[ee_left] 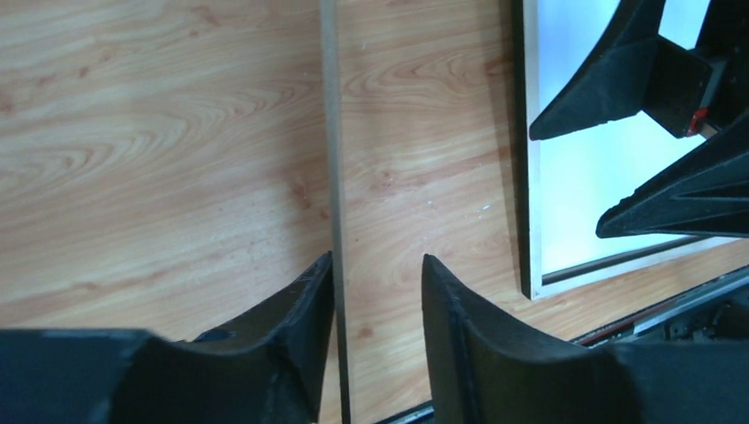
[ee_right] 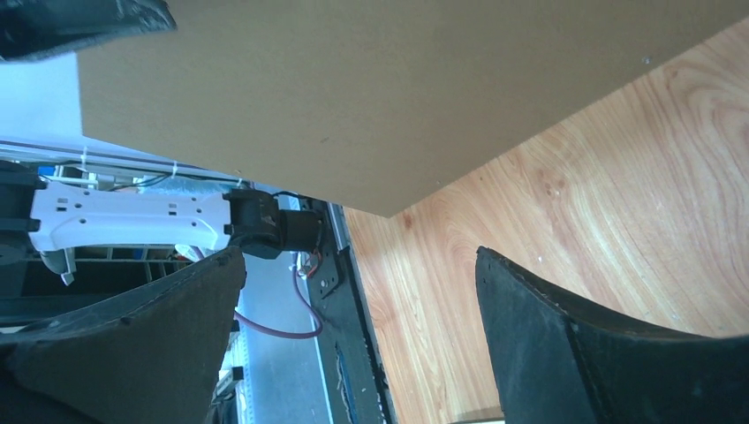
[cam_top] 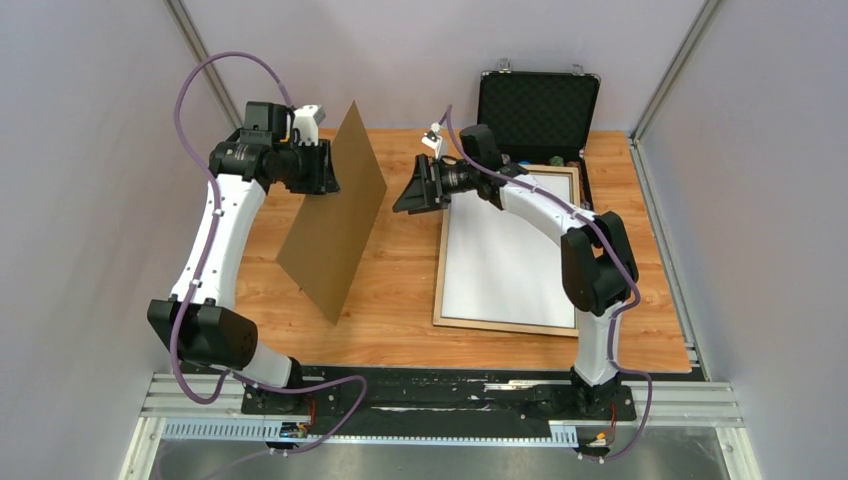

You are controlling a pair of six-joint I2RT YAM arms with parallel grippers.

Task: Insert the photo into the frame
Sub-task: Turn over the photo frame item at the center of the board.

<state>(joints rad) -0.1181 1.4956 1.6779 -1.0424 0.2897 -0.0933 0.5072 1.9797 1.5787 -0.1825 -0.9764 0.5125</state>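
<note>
1. L gripper [ee_left: 378, 261]: jaws partly apart. A thin brown board [cam_top: 335, 225] stands on its edge btw them. It leans on one finger [ee_left: 291, 309]; the other finger doesn't touch it. So no real squeeze.
2. R gripper [cam_top: 410, 188]: wide open, nothing in it. It points at the flat face of the board, near but not touching.
3. Frame [cam_top: 441, 270]: flat on the desk [cam_top: 400, 290], just beside the R gripper, on the side away from the board. Well apart from the L gripper.
4. Photo [cam_top: 510, 260]: I think it's the white sheet lying inside the frame, pic side down. Can't see the tree side, so not sure.
5. Step now, I think: get the board over to the frame to cover the photo.
6. To do it well, the R gripper shd pinch a board edge, not push the flat face. A flat push could tip the board over.
7. L gripper shd back off only once R has a firm hold, so the board is never left alone.
8. Then lay it down slow: one long edge inside the frame rail first, corners lined up, so the photo doesn't slide.
</note>
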